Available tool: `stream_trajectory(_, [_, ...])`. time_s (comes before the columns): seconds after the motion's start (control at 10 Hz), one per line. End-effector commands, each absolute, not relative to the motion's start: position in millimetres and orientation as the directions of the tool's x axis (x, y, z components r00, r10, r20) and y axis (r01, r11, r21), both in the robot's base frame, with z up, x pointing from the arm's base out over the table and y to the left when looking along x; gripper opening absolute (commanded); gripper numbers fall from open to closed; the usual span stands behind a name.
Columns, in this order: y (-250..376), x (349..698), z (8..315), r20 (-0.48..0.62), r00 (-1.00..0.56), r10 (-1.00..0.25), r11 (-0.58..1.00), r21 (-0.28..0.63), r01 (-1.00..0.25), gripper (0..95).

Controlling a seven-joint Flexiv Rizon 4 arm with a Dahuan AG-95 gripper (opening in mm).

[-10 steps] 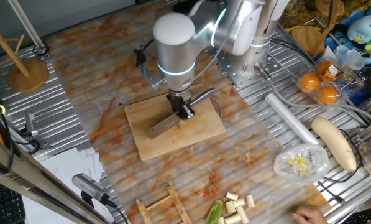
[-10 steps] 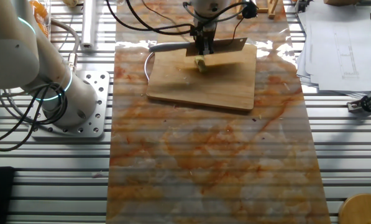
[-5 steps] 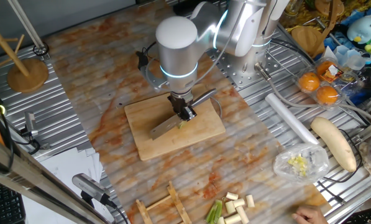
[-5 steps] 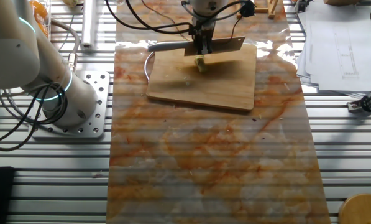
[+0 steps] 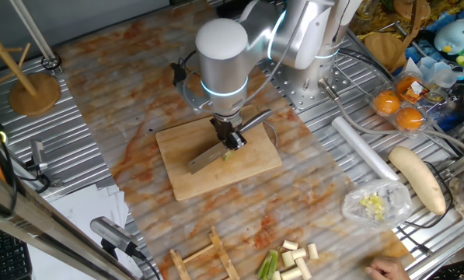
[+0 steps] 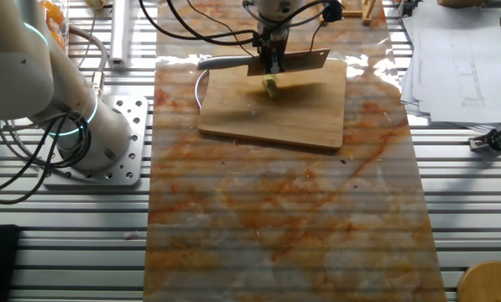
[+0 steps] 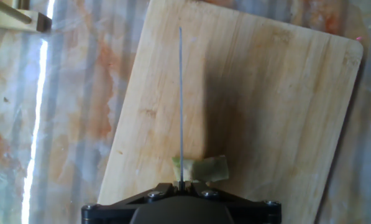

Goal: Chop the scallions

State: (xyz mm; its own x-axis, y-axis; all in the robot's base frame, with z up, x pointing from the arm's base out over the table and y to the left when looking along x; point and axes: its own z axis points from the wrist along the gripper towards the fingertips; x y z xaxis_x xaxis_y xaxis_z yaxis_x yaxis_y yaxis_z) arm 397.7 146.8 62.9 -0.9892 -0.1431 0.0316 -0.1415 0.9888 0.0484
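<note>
My gripper [image 5: 232,141] is shut on a knife [image 5: 209,159], and its blade reaches out over the wooden cutting board [image 5: 183,177]. One short pale green scallion piece [image 5: 229,154] lies on the board right under the gripper. In the other fixed view, the gripper [image 6: 271,62] holds the knife [image 6: 305,59] level, a little above the scallion piece [image 6: 270,83] and the board [image 6: 275,122]. The hand view shows the blade [image 7: 180,93] edge-on, crossing the left end of the scallion piece [image 7: 211,168] on the board [image 7: 272,93]. The gripper [image 7: 181,185] itself is mostly hidden at the bottom edge.
More cut scallion stalks [image 5: 292,257] lie at the table's front edge beside wooden sticks [image 5: 214,253]. A plastic bag with chopped bits [image 5: 375,204], a pale banana-shaped vegetable [image 5: 417,178], a white roll [image 5: 362,147] and oranges [image 5: 398,109] sit to the right. A wooden stand [image 5: 33,87] is far left.
The gripper and knife have shifted slightly over the scallion piece. The blade still sits as level as a second ago. The board and piece have not moved.
</note>
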Motion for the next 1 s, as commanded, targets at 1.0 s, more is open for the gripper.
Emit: stream_trajectory(1.0, [144,430,50,0.02,-0.984,-0.177,0.984,0.005,-0.177,0.0])
